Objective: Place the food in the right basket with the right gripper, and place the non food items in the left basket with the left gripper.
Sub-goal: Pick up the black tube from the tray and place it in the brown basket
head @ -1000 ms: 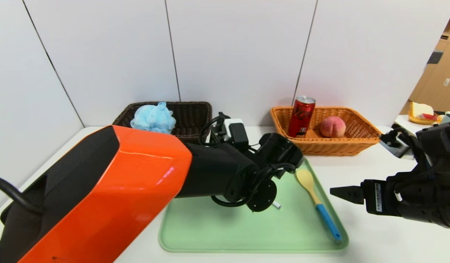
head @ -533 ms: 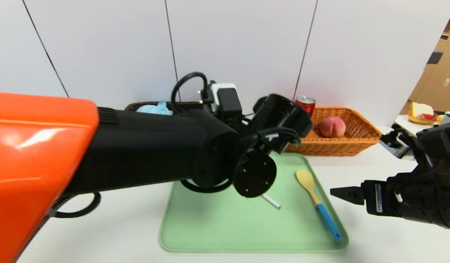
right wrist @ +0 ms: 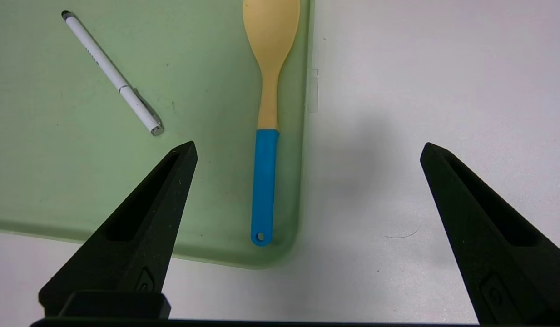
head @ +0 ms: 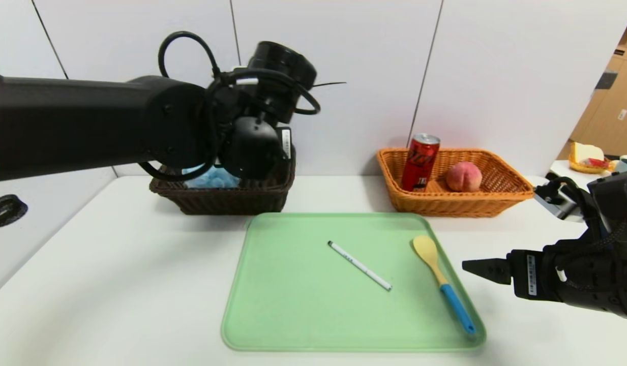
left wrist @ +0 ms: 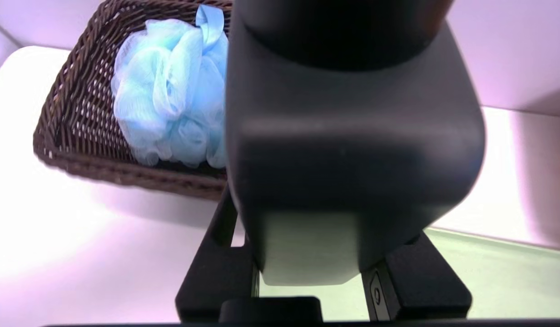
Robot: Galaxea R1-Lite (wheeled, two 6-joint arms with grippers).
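My left gripper is shut on the small dark bottle, whose body fills the space between the fingers. In the head view the left gripper hangs at the near right corner of the dark brown left basket; the bottle is hidden there. The blue pouf lies in that basket. A white pen and the yellow spoon with a blue handle lie on the green tray. The red can and peach sit in the orange right basket. My right gripper stands open over the table beside the tray's near right corner.
A white wall stands right behind both baskets. Bare white table lies between the baskets and to the left of the tray. The left arm's long black forearm spans the upper left, above the table.
My left arm has risen off the tray and swung back and left to the dark basket, carrying the bottle. The pen, covered before, now shows. The right arm has not moved.
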